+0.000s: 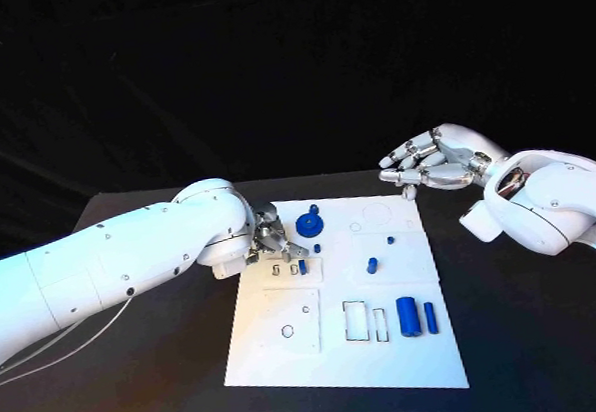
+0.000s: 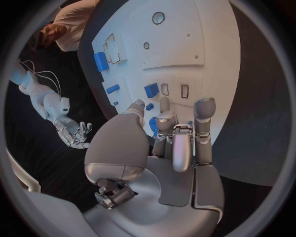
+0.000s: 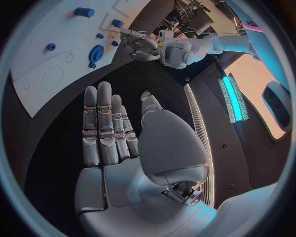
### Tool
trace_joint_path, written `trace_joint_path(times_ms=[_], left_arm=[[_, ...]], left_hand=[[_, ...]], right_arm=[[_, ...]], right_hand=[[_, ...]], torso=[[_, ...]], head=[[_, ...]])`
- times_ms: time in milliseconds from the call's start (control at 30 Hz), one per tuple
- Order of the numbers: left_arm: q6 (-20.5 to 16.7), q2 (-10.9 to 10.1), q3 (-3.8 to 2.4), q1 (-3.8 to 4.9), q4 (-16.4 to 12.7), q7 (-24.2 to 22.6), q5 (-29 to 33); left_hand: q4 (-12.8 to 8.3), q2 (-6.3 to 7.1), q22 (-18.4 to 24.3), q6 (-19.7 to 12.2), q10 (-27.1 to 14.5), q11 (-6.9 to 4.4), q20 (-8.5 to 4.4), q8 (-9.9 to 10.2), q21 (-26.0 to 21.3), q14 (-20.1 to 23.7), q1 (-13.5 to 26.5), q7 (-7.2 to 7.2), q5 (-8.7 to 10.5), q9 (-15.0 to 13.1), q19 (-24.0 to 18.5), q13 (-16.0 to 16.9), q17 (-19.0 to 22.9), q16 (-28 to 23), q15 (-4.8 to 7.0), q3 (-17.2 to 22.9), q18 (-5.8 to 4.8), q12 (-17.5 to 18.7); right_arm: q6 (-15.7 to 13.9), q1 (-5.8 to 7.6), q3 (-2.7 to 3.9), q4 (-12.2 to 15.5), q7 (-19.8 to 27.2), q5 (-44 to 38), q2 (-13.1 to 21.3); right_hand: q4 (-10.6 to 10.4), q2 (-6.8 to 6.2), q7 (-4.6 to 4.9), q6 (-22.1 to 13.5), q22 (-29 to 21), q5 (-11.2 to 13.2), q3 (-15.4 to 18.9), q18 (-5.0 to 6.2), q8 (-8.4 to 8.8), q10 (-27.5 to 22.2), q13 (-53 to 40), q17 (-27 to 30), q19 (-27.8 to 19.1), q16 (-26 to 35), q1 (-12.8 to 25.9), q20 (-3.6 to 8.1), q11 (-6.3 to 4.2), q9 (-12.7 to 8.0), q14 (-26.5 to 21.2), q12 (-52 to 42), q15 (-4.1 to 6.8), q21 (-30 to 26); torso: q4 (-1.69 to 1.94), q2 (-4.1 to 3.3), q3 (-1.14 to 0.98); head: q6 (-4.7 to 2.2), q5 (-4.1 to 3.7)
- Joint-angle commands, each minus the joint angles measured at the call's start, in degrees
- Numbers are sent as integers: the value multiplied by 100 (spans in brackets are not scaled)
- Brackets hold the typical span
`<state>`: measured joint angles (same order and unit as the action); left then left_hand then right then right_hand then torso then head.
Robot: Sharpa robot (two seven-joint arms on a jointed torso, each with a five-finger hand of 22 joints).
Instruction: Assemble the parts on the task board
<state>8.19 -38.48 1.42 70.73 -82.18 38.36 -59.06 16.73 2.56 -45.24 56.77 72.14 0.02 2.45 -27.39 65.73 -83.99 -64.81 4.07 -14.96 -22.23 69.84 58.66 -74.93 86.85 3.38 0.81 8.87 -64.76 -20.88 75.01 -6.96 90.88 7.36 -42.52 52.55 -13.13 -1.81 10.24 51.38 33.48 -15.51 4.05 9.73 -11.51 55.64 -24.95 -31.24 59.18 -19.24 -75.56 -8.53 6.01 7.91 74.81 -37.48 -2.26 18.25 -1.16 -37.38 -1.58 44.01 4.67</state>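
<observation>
Board: the white board [image 1: 279,354] lies flat in the middle of the black surface [image 1: 546,339], its long side running away from the robot.
Parts: small blue pieces sit on the board; a round toothed wheel [image 1: 310,228] near the far edge, a small block [image 1: 372,265] mid-board, and a short cylinder [image 1: 408,316] with a thin bar [image 1: 429,316] just beside it in the near right area.
Handling, as a judgement: the pieces look like hard, light plastic, smooth and likely a little slippery. They should stand a firm pinch without damage. The cylinder may roll if nudged; take it across its round sides. The wheel is best taken at its rim, the block by two opposite faces.
Left hand: the left hand [image 1: 273,241] is down over the far left part of the board, fingers [image 2: 204,109] pointing at the pieces beside the wheel. Whether it has hold of a piece I cannot tell; its own fingers hide the spot.
Right hand: the right hand [image 1: 431,163] hovers beyond the board's far right corner, off the surface, fingers loosely curled and apart, holding nothing.
In the way: the left arm [image 1: 116,262] covers the board's left edge. The empty outlined slots [image 1: 357,320] near the cylinder lie unblocked.
</observation>
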Motion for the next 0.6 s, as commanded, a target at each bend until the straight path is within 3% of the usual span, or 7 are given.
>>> trace_joint_path(times_ms=[33,200,600], left_arm=[[208,33,1,8,15,55,-42],[244,86,3,9,47,66,-70],[381,226,18,8,224,15,-77]], left_hand=[[5,-81,-28,-56,37,-9,-15,-35,46,-472,1,-6,15,-14,48,10,-1060,38,11,-50,-90,-23],[3,-81,-44,-62,35,-8,-15,-39,59,-477,1,-6,16,-20,51,8,-1079,50,10,-60,-92,-22],[0,-88,-86,-80,30,-7,-14,-51,94,-480,-9,-4,14,-37,55,7,-1092,59,9,-83,-97,-21]], right_arm=[[-36,-16,-2,-30,82,-241,-31],[-44,-42,-3,-63,80,-275,-64],[-26,-76,-3,-91,76,-286,-98]], right_hand=[[-1,44,22,-27,-27,68,49,75,-29,15,27,0,18,48,26,-46,11,-10,54,28,-11,-34],[-8,57,23,-31,-52,126,78,75,-34,17,52,-5,29,90,26,-49,13,-13,72,23,-13,-52],[-12,70,24,-33,-65,152,91,75,-37,17,65,-8,34,112,25,-50,14,-14,81,20,-13,-62]], torso=[[5,1,-2],[18,-6,-6],[8,-5,-7]], head=[[15,-13],[25,-10],[51,-26]])
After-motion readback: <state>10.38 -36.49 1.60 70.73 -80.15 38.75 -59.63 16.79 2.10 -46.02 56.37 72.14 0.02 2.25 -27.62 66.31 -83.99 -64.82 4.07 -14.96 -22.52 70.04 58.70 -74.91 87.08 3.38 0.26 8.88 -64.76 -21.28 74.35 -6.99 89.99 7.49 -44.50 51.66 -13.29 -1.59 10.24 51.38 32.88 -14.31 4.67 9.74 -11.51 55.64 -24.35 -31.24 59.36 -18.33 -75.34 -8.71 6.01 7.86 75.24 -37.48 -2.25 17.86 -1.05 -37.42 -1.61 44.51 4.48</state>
